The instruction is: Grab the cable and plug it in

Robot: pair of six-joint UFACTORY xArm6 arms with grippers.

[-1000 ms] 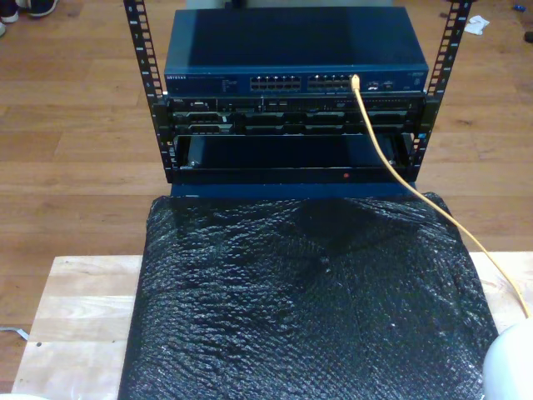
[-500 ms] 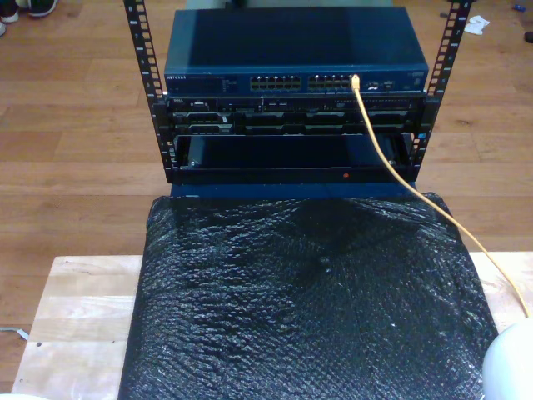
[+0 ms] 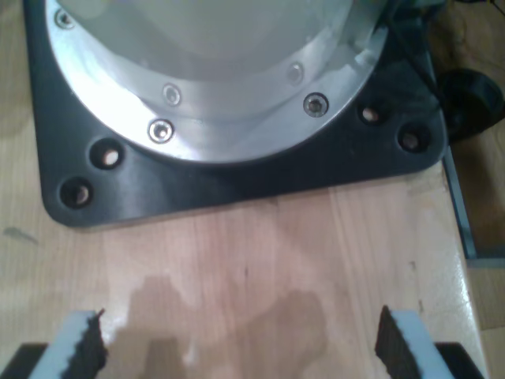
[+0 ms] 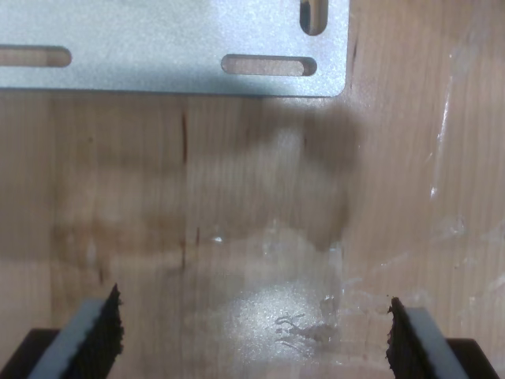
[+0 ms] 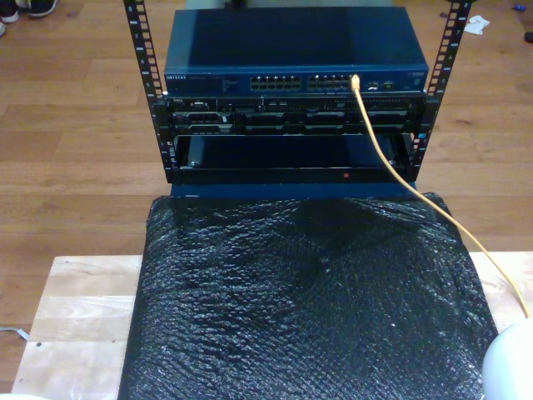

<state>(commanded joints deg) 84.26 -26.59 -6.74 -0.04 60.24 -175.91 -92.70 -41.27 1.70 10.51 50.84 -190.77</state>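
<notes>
Wooden floor behind a rack-mounted network switch point(image 5: 296, 82). Yellow cable point(image 5: 387, 162) already seated in a port near switch's right end, trailing over black padding point(image 5: 308, 300). First gripper point(image 3: 237, 347) and second gripper point(image 4: 252, 332) spread wide, empty, over bare tabletop point(image 4: 197, 197). Task seemingly complete.

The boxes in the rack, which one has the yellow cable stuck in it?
The top one, the blue switch. The yellow cable ends in a port near the exterior view's right end of its port row; the darker units below only have it passing in front.

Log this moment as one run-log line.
thin yellow-orange network cable: tip in blue switch port | my first gripper: open, empty | my second gripper: open, empty, over bare wood
</notes>
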